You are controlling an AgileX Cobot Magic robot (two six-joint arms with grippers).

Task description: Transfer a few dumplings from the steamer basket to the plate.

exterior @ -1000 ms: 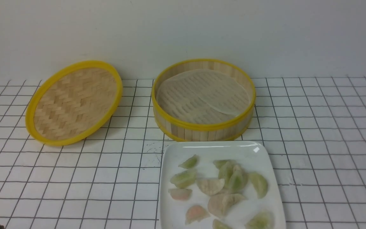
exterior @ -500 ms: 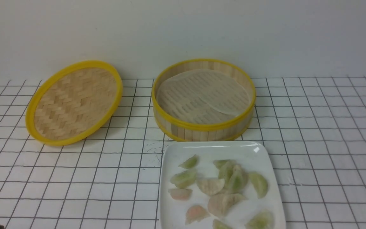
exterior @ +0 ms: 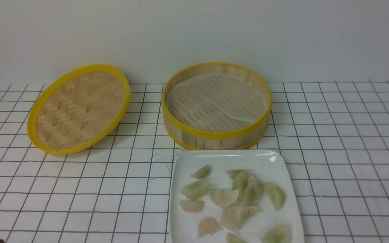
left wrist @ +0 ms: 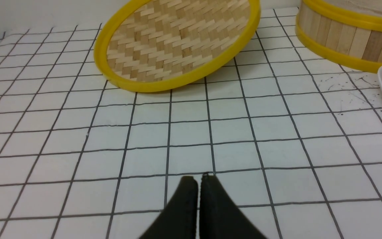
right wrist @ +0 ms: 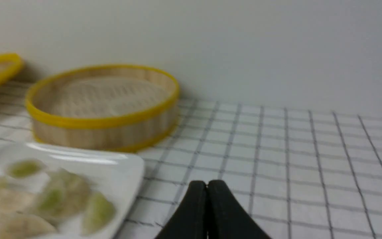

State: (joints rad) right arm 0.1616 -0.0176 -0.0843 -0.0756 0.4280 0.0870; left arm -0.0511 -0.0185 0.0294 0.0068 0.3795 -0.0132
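Steamer basket (exterior: pixel 216 135): I see it at centre of the front view, just behind the plate; only its pale liner (exterior: pixel 214 101) lies inside.
Plate (exterior: pixel 272 162): white, square, at lower centre of the front view, its near edge cut off by the frame.
Dumplings (exterior: pixel 196 189): I count several green ones on the plate, some spread out, some overlapping in the middle.
Pinkish dumplings (exterior: pixel 191 205): on the same plate, toward its lower left.
Beige dumplings (exterior: pixel 224 197): in the middle of the plate, touching the green ones.
Lid (exterior: pixel 78 109): woven, yellow-rimmed, at left of the front view, tilted, well apart from the basket.
Left gripper (left wrist: pixel 199 181): I read the fingers pressed together with nothing between them, over bare gridded table (left wrist: pixel 191 132), near the lid.
Right gripper (right wrist: pixel 207 185): fingers likewise closed and empty, beside the plate's right edge; that view is blurred.
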